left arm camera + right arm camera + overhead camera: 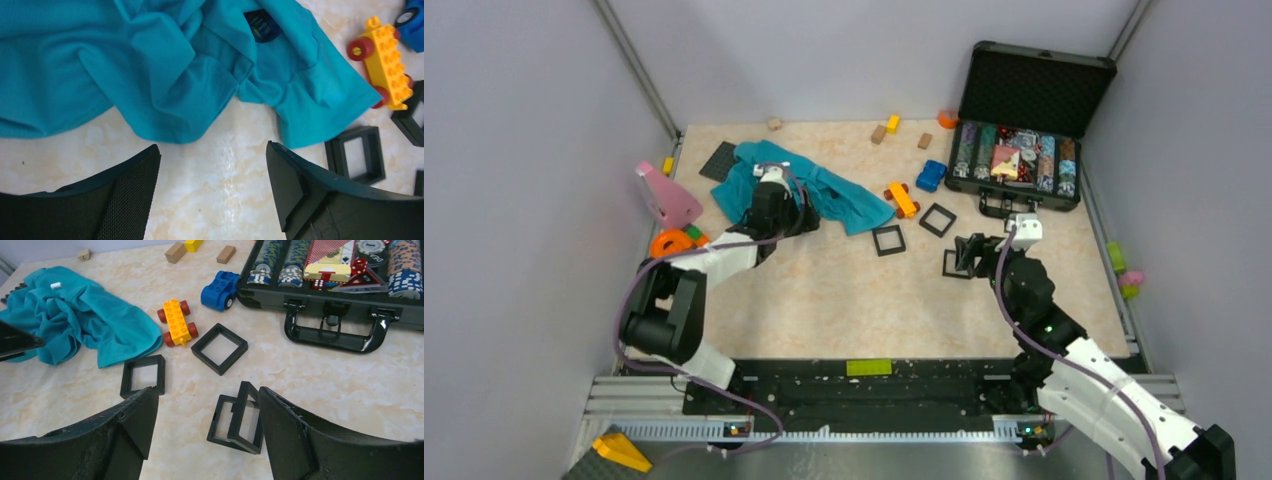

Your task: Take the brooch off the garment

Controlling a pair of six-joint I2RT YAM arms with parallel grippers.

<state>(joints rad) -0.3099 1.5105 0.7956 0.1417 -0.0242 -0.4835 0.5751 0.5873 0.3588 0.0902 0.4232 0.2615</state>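
Observation:
The teal garment lies crumpled at the table's back left; it also shows in the left wrist view and the right wrist view. A small dark-blue roundish piece, which looks like the brooch, sits in a fold near the garment's top. My left gripper is open and empty, its jaws over bare table just in front of the garment's near edge. My right gripper is open and empty, well above a tilted pair of black square frames.
Two more black frames lie between the arms. A yellow brick car and a blue toy car sit right of the garment. An open chip case stands back right. A dark grey plate and a pink piece lie left.

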